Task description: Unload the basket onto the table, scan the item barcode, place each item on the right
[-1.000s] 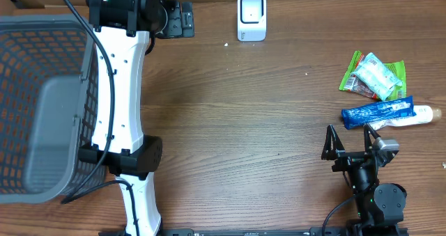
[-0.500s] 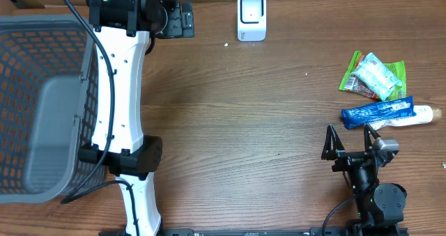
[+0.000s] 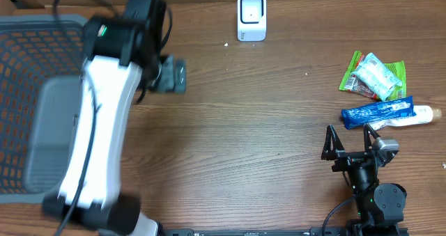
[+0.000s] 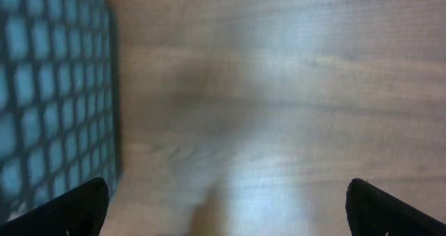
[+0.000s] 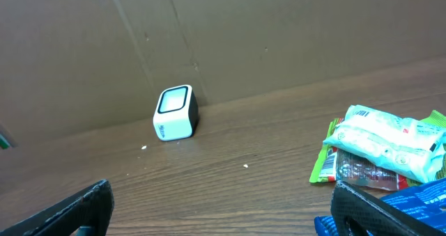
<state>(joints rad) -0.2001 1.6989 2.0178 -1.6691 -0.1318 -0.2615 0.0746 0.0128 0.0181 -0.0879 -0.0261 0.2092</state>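
The white barcode scanner stands at the table's back edge and faces my right wrist camera as a scanner by the cardboard wall. The items lie at the right: a green packet under a white pouch, and a blue packet in front of them. My right gripper stands open just in front of the blue packet, with nothing between its fingers. My left gripper is open over bare wood beside the basket, blurred by motion, and its fingertips hold nothing.
A large grey mesh basket fills the table's left side and shows as a blue-grey grid in the left wrist view. A brown cardboard wall runs along the back. A white tube end sticks out beside the blue packet.
My left arm has swung: its gripper has moved from the back edge toward the front, and the arm now leans over the basket's side. The right arm has not moved.
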